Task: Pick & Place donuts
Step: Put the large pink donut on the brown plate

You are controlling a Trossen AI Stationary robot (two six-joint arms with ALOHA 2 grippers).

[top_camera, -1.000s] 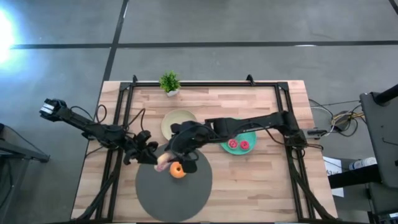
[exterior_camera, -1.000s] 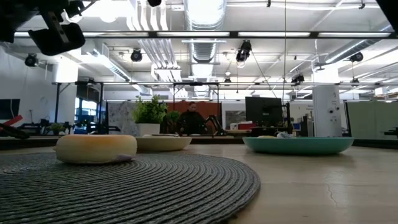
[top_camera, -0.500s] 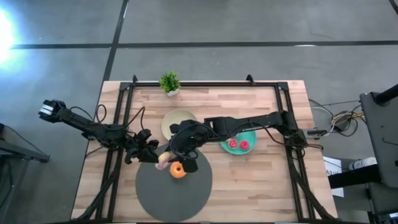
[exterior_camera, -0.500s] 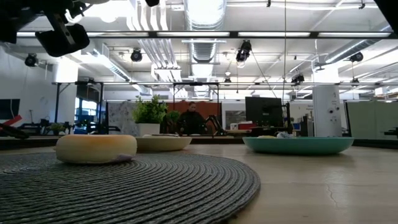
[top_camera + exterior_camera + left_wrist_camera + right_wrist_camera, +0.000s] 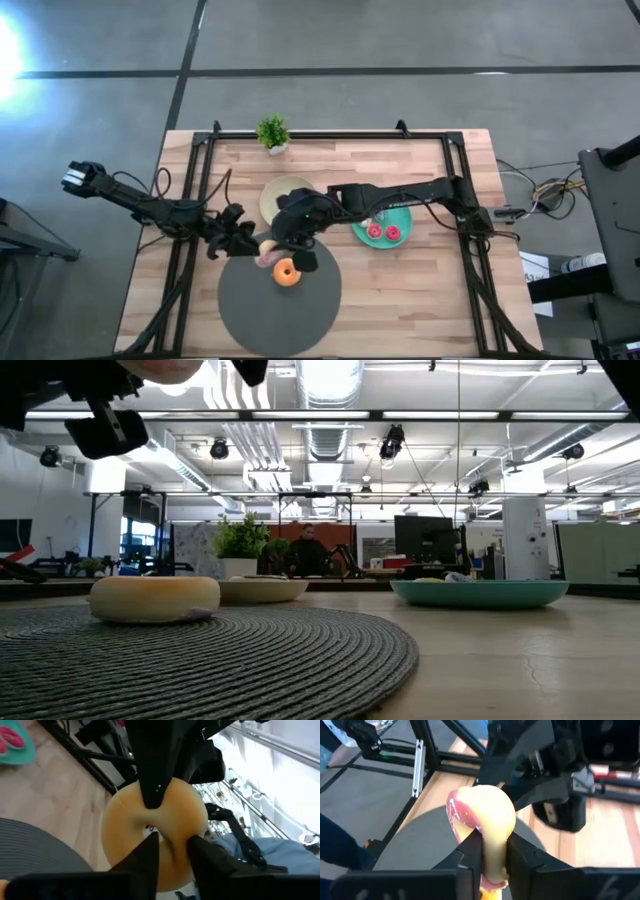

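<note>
A tan donut with pink frosting (image 5: 266, 251) hangs above the far left edge of the dark round mat (image 5: 250, 315), between my two grippers. My left gripper (image 5: 250, 245) comes at it from the table's left and my right gripper (image 5: 283, 245) from the right; the right is closing on it and the left is opening. An orange donut (image 5: 287, 272) lies flat on the mat just beside them; in the low view it is the pale ring (image 5: 155, 598). Two pink donuts (image 5: 383, 232) rest on the teal plate (image 5: 404, 216). My left gripper has the part of the donut's ring (image 5: 172, 837) nearest to it between its two fingers. One fingertip (image 5: 150, 845) stands at the hole, the other (image 5: 197, 851) at the outer rim. The fingers come level from the table's left. The donut stands on edge, clear of the mat. My right gripper pinches the donut's ring (image 5: 492, 827) between its two fingers, one on the tan underside (image 5: 152, 795) and one on the frosted side. It comes from the table's right, slanting down. The donut is upright on edge and lifted clear.
A beige plate (image 5: 285, 198) sits just beyond the grippers, and a small potted plant (image 5: 272, 133) stands at the far edge. The black frame rails (image 5: 205, 180) run along the table's left and right sides. People and desks show far behind in the low view.
My left gripper and the hanging donut have shifted a little toward the table's far edge. The orange donut on the mat has stayed where it was.
</note>
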